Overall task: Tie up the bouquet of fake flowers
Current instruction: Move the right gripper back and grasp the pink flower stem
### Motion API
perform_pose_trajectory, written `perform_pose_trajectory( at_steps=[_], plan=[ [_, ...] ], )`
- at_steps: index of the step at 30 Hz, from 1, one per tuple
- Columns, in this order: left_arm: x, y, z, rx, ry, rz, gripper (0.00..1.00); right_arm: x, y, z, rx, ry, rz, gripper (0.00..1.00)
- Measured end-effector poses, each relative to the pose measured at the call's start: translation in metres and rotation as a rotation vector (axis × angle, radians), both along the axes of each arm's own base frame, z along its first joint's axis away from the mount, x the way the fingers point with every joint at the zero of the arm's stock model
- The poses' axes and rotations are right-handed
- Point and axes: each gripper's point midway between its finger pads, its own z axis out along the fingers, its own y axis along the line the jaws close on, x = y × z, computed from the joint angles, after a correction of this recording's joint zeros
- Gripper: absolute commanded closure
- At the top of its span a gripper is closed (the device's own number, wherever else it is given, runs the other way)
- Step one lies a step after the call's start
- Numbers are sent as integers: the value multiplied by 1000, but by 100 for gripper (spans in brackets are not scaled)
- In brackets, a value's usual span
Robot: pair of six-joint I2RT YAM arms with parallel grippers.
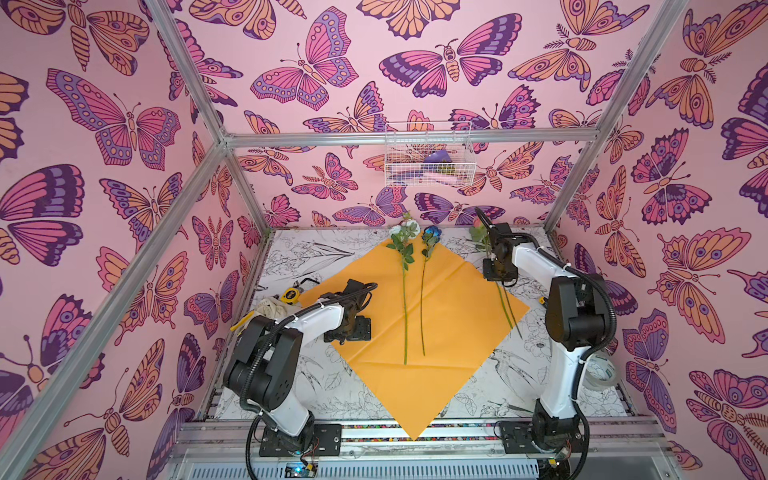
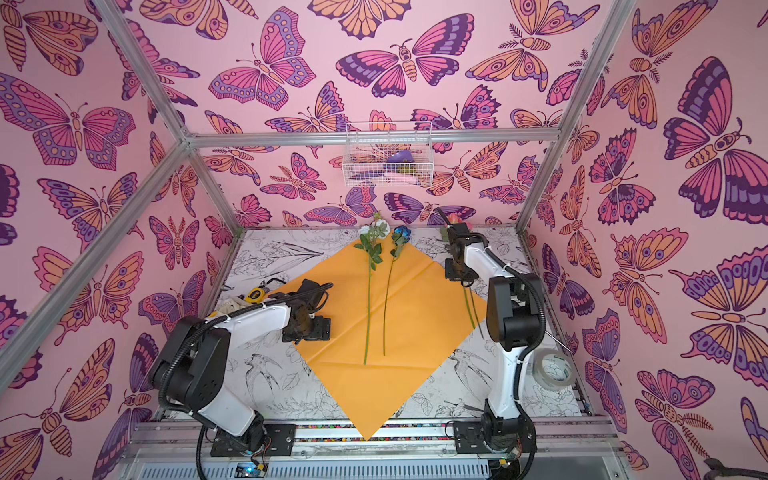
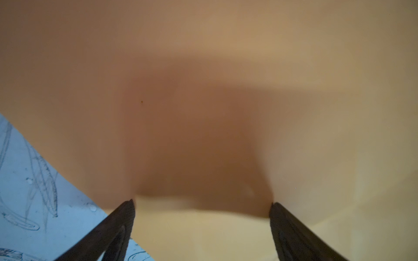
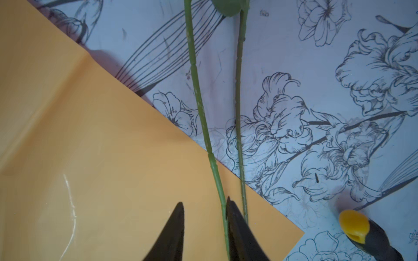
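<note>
Stem (image 4: 199,101) crosses edge of orange paper (image 4: 90,158) into right gripper (image 4: 204,201).

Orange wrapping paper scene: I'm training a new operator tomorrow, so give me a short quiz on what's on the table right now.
1. True or false: the white flower and the blue flower lie side by side with their stems on the orange wrapping paper.
2. The left hand, over the paper, is: A) wide open and empty, B) shut on a stem, C) holding a ribbon.
3. Fill in: in the right wrist view, ___ green stems cross the paper's edge by the right hand.
Key: 1 true; 2 A; 3 two.
</note>
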Motion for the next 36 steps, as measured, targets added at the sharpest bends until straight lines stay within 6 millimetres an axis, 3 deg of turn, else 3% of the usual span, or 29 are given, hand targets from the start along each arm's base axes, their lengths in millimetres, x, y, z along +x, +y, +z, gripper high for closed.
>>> perform_pose_trajectory(
  at_steps=[9, 15, 19, 22, 28, 36],
  plan=[
    [-4, 1, -2, 4, 19, -3, 5, 17, -7, -18, -17, 30, 8, 66],
    [-5, 1, -2, 1, 20, 0, 4, 13, -23, -31, -22, 69, -17, 68],
    [-5, 1, -2, 0, 21, 4, 4, 12, -21, -36, -4, 81, -6, 71],
    [-5, 1, -2, 1, 21, 5, 4, 11, -17, -41, 11, 91, 4, 77],
    [-5, 1, -2, 1, 21, 6, 3, 13, -13, -42, 34, 89, 18, 100],
    [-6, 0, -2, -4, 12, 1, 3, 13, -11, -39, 46, 85, 22, 100]
  ],
)
